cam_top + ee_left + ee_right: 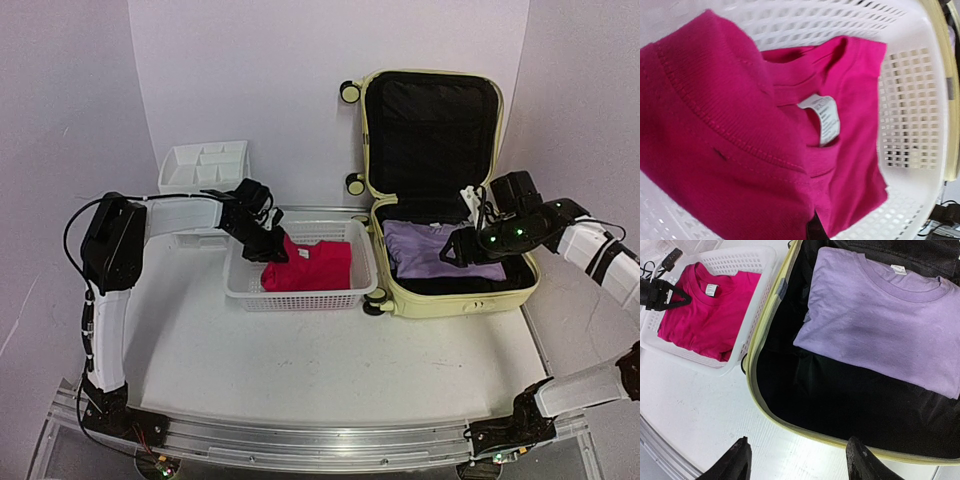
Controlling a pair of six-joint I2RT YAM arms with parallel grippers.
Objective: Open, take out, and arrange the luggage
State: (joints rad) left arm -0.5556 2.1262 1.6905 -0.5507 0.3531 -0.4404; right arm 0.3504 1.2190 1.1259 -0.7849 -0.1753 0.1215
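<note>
The luggage [455, 300] lies open at the right, its lid upright against the back wall. A folded purple shirt [420, 250] [880, 325] rests on the black lining of its lower shell, behind the yellow rim [810, 436]. My right gripper [455, 248] [797, 450] hovers over that shell's near side, open and holding nothing. A pink shirt [315, 265] [740, 125] [710, 315] lies in the white mesh basket [300, 298] [905, 100]. My left gripper [272, 245] [815, 227] [665, 294] is shut on the pink shirt's left edge, and the cloth hides its fingers in the left wrist view.
A white compartment tray [205, 165] stands at the back left, behind the basket. The basket's right end almost touches the luggage's left side. White walls close in behind and on both sides. A metal rail [320, 445] runs along the near edge.
</note>
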